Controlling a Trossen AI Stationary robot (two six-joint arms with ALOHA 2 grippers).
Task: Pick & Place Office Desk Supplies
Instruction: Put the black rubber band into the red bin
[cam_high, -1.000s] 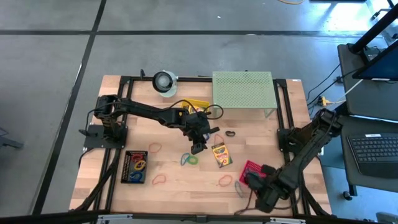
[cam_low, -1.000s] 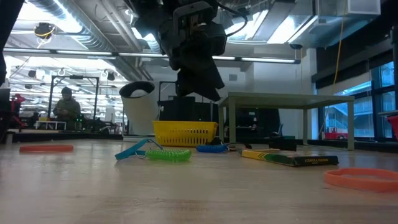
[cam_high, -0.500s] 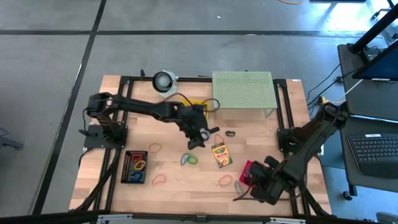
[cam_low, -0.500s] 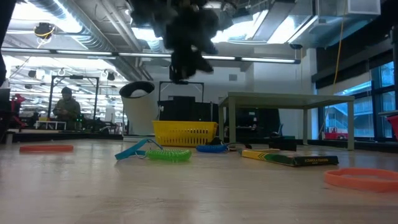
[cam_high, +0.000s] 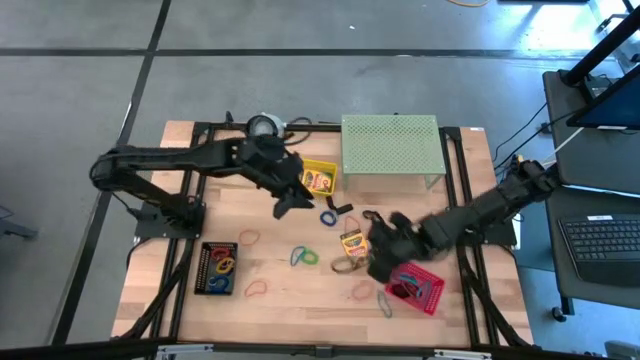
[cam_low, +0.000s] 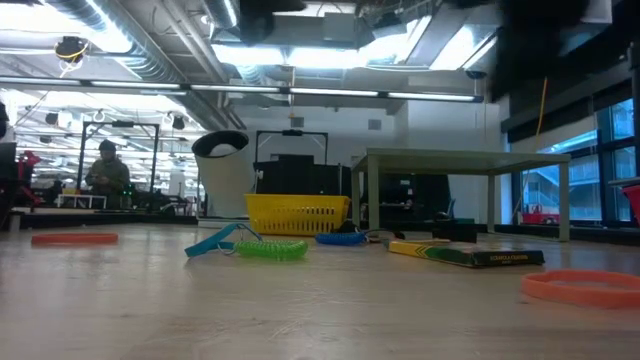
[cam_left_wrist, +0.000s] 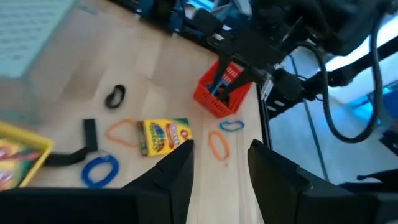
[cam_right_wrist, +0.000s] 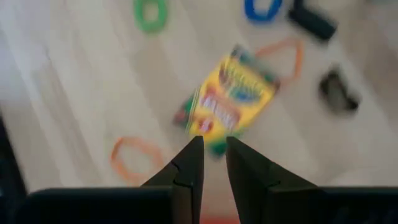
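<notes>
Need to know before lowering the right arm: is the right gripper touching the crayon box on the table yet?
No. In the right wrist view the right gripper overlaps the edge of the crayon box, but the fingers are still well above it.

Pale, matt wooden table top (cam_high: 280, 290); glossy yellow-and-green cardboard crayon box (cam_right_wrist: 231, 98) beneath the right gripper's matt black fingers (cam_right_wrist: 188, 167).
</notes>
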